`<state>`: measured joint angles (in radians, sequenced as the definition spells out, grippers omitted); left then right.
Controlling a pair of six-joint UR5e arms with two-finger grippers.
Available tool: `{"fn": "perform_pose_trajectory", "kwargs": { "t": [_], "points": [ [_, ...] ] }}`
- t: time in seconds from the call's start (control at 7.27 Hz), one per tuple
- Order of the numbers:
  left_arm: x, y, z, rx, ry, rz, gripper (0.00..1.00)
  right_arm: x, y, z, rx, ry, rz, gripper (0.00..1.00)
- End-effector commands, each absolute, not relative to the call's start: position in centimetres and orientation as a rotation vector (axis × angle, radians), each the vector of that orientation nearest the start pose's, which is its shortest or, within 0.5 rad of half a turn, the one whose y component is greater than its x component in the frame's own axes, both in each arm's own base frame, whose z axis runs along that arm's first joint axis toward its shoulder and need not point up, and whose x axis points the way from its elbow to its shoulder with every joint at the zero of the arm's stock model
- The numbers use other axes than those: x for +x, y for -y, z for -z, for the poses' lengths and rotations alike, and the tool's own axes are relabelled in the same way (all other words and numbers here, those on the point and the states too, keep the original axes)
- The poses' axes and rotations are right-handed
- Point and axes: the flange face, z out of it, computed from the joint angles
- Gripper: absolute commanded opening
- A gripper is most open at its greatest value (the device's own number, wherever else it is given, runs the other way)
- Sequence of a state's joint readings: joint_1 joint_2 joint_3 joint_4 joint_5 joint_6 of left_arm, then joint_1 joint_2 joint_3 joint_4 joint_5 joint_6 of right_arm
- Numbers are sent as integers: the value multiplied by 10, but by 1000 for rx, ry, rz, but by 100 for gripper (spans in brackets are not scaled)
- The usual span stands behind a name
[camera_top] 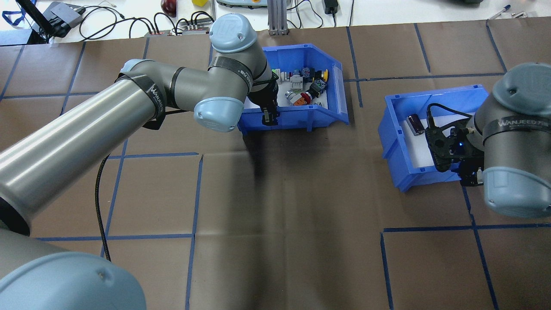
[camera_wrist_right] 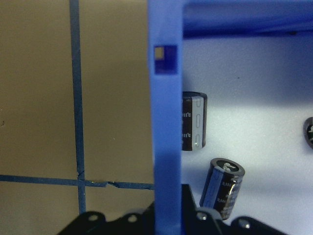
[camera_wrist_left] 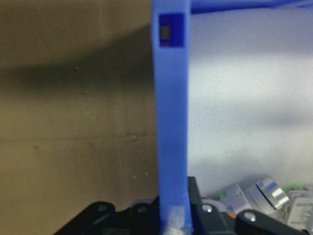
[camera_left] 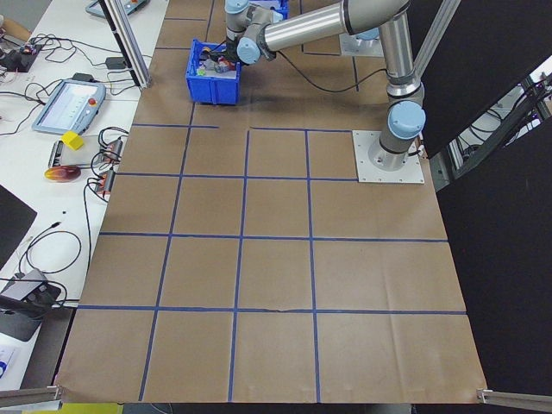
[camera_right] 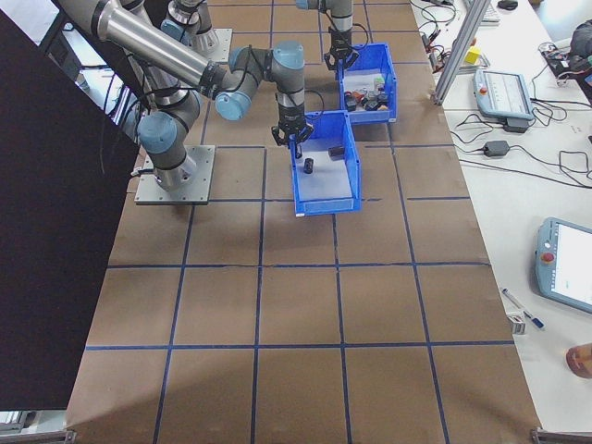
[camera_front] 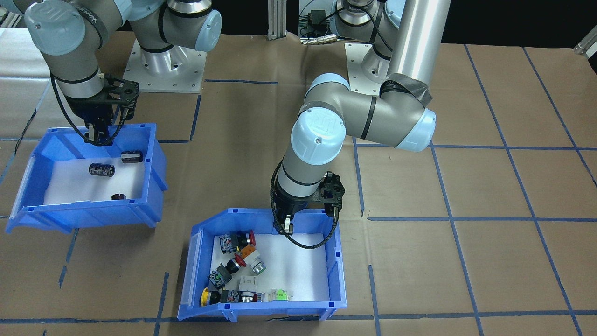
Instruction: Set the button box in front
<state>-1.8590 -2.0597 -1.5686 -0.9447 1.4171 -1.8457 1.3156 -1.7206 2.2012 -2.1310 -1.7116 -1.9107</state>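
Both arms are down at the blue bins on the brown-papered bench (camera_front: 280, 154). The left hand (camera_front: 287, 227) straddles the back wall of the button box (camera_front: 336, 266), the wall nearest the robot; the left wrist view shows that blue wall running straight up between its fingers, so it is closed on the wall. The button box sits at the far side of the bench from the robot, near the middle, with its low open front facing away toward the operators' side. Inside, on the white foam liner (camera_front: 298, 270), the push-button switches (camera_front: 238, 263) lie in a loose heap with red, yellow, orange and green caps toward one side. The right hand (camera_front: 98, 135) grips the back wall of the other blue bin (camera_front: 154, 196) in the same way, its wrist view showing the wall clamped between the fingers. That bin stands beside the button box but apart from it, a little nearer the robot, and holds a few black cylindrical parts (camera_front: 101, 170) on its own white liner.
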Motion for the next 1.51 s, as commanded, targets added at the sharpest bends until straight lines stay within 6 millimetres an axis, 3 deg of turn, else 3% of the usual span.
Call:
{"fn": "perform_pose_trajectory", "kwargs": {
  "t": [0.0,0.14,0.28,0.41,0.55,0.69,0.83,0.96,1.1,1.38],
  "points": [
    [-329,586,-274,-2327,-2387,-105,68,45,396,-307,-2408,-2221,-134,8],
    [-327,581,-282,-2312,-2394,-58,79,60,391,-304,-2418,-2179,-153,8],
    [-316,567,-314,-2275,-2374,10,83,76,382,-307,-2369,-2214,-162,8],
    [-298,549,-356,-2187,-2389,-31,86,94,374,-312,-2377,-2216,-154,8],
    [-283,523,-396,-2041,-2488,-39,88,116,367,-311,-2369,-2231,-152,8],
    [-252,502,-434,-1845,-2614,-51,95,140,359,-310,-2335,-2274,-140,8],
    [-214,496,-454,-1608,-2742,-69,99,169,347,-309,-2326,-2286,-122,8],
    [-189,490,-471,-1322,-2861,-13,99,191,336,-309,-2278,-2340,-102,8],
    [-173,481,-491,-961,-2994,62,99,213,324,-308,-2260,-2362,-86,8],
    [-150,469,-504,-440,-3107,106,99,269,296,-295,-2211,-2378,-73,8]
  ]
}}
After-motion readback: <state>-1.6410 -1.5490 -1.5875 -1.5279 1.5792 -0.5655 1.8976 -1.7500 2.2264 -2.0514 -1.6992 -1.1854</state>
